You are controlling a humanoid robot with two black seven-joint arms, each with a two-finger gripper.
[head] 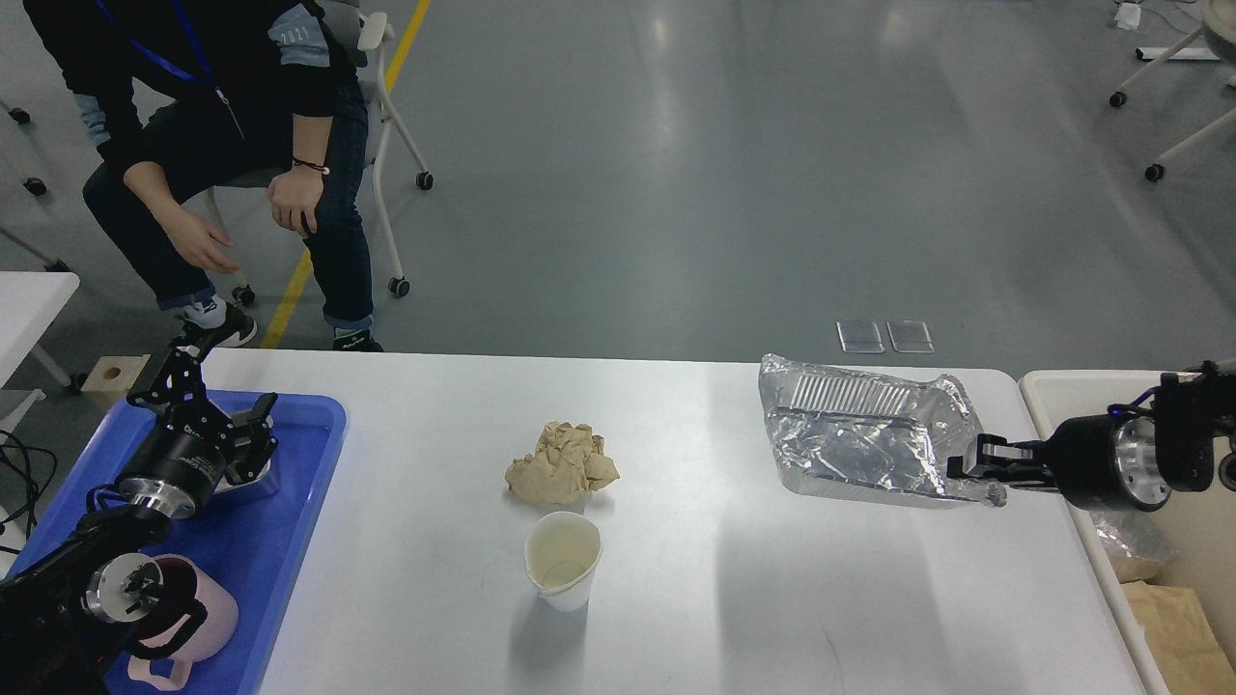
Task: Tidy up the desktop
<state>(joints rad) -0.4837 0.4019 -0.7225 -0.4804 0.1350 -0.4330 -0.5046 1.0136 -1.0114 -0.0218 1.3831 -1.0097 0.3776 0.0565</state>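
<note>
The white bench (676, 598) spans the middle of the head view. On it lie a crumpled brown paper (562, 463), a white cup (563, 560) just in front of it, and a foil tray (864, 439) to the right. The right claw (970, 468) pinches the foil tray's near right edge. The left claw (253, 430) hangs over a blue tray (309, 463), fingers apart, holding nothing. A pink mug (198, 618) sits in that tray.

Bright, even overhead light falling across the scene, pale streaks glaring on the grey floor (772, 145), soft shadows pooling just under the paper cup (563, 560) and crumpled paper (562, 463), foil tray (864, 439) glinting, focus staying sharp throughout.
</note>
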